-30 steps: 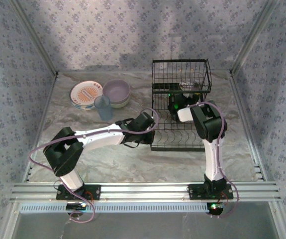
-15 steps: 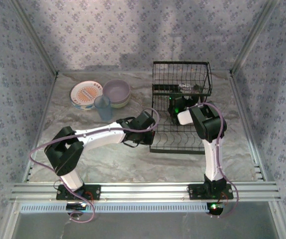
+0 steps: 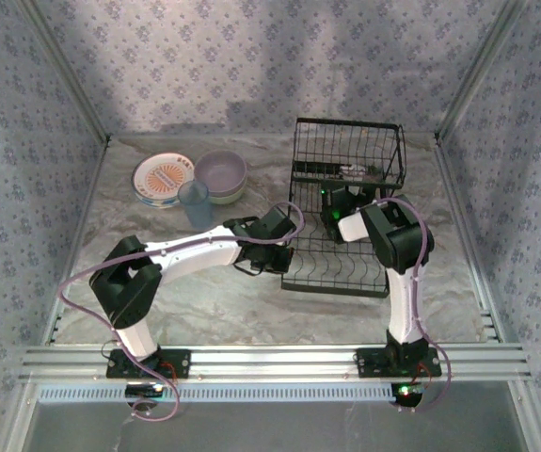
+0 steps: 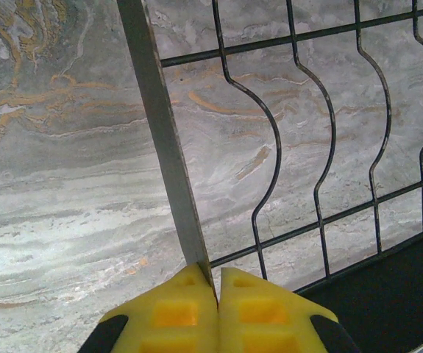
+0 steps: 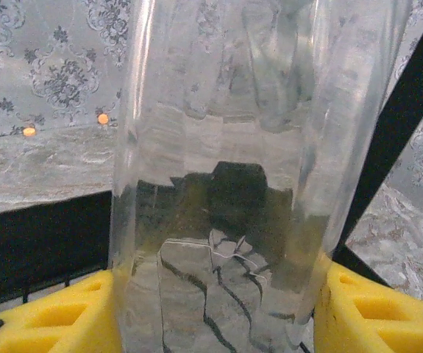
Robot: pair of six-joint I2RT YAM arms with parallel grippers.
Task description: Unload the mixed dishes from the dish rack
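While unloaded dishes (image 3: 220, 172) sit upper left, left gripper (image 4: 217, 294) pinches the dish rack (image 3: 341, 273); right gripper (image 5: 215, 309) flanks one remaining glass (image 5: 226, 147), grip unclear.

One black dish rack (image 3: 345, 273), one blue cup (image 3: 195, 204), one clear glass (image 5: 226, 176), two nested bowls (image 3: 220, 174), one stack of plates (image 3: 162, 179), their number unclear, and two robot arms (image 3: 185, 254).

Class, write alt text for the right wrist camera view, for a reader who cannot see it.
A clear glass sits between the right gripper's two yellow pads, which look to touch its sides. Behind it are black bars of the rack and a wall papered in a grey floral pattern.
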